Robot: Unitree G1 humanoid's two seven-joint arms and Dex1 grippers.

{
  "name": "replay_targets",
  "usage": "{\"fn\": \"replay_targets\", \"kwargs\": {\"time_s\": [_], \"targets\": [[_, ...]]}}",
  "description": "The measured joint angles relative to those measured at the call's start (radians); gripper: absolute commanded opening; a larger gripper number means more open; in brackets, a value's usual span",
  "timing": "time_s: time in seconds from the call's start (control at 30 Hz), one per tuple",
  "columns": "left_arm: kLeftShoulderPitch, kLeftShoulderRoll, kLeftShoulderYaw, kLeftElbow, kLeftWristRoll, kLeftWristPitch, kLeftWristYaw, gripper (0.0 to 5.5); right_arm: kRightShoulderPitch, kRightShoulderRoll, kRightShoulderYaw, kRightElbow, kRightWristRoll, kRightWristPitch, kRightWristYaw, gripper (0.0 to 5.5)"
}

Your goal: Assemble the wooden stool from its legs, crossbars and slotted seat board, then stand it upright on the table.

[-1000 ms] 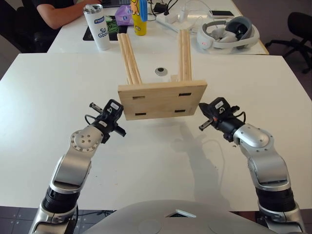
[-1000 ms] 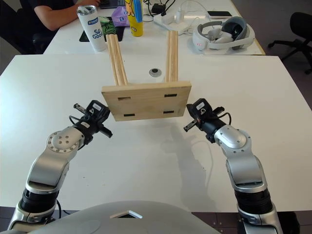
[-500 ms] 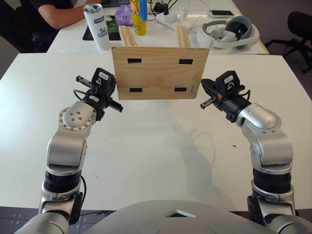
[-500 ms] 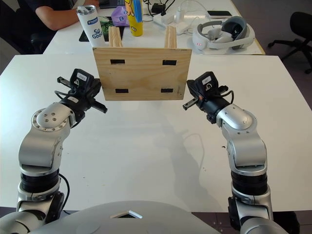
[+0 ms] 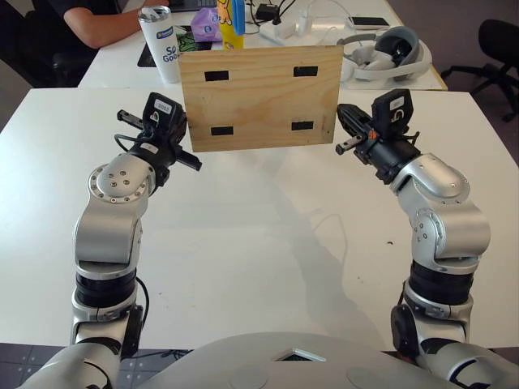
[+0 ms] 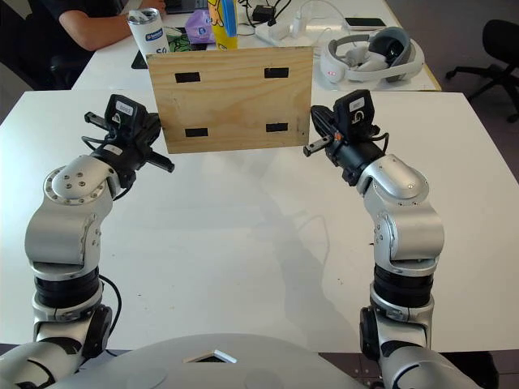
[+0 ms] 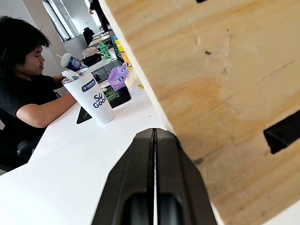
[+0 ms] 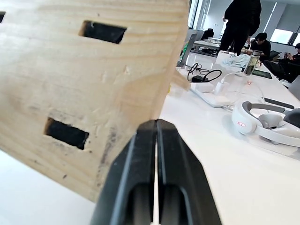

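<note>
The stool's slotted seat board (image 5: 259,97) is held off the white table (image 5: 259,243), its flat face with several dark slots turned toward me. The legs are hidden behind it. My left gripper (image 5: 182,139) presses against the board's left edge, and my right gripper (image 5: 344,134) presses against its right edge. In the left wrist view the fingers (image 7: 140,154) lie together beside the board (image 7: 225,84). The right wrist view shows the same for its fingers (image 8: 140,140) and the board (image 8: 93,70). Both grippers are shut, and the board is squeezed between them.
A second table behind carries a white tumbler (image 5: 160,44), a yellow bottle (image 5: 233,20), a power strip with cables (image 5: 284,24) and a white headset (image 5: 389,53). The near half of the white table is bare.
Both arms have risen and moved away from me, carrying the stool. The seat board has tipped from lying low with its legs pointing away to facing me, and the legs are now hidden.
</note>
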Motion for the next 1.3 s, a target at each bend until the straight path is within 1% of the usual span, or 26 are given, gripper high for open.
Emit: {"fn": "replay_targets", "kwargs": {"time_s": [0.4,0.6,0.87,0.97,1.07,1.17,1.3], "targets": [[-0.169,-0.043,0.096,0.061,-0.060,0.021,0.000,0.00,-0.144,0.065,-0.118,0.073,0.142,0.070,-0.067,0.02],[-0.193,-0.049,0.102,0.086,-0.062,0.017,0.000,0.00,-0.187,0.061,-0.121,0.103,0.150,0.075,-0.087,0.02],[-0.126,-0.033,0.085,0.023,-0.062,-0.002,0.000,0.00,-0.126,0.064,-0.117,0.022,0.162,0.078,-0.106,0.02],[-0.091,0.001,0.085,-0.010,-0.087,0.013,-0.014,0.00,-0.046,0.046,-0.116,-0.074,0.190,0.092,-0.105,0.02],[0.020,0.057,0.076,-0.057,-0.135,0.034,-0.081,0.00,0.067,0.007,-0.094,-0.154,0.217,0.111,-0.090,0.02],[0.155,0.103,0.076,-0.094,-0.159,0.034,-0.112,0.00,0.169,-0.044,-0.027,-0.169,0.222,0.107,-0.042,0.02],[0.273,0.139,0.069,-0.057,-0.105,-0.081,-0.075,0.00,0.182,-0.111,0.014,-0.145,0.145,0.015,-0.039,0.02]]}}
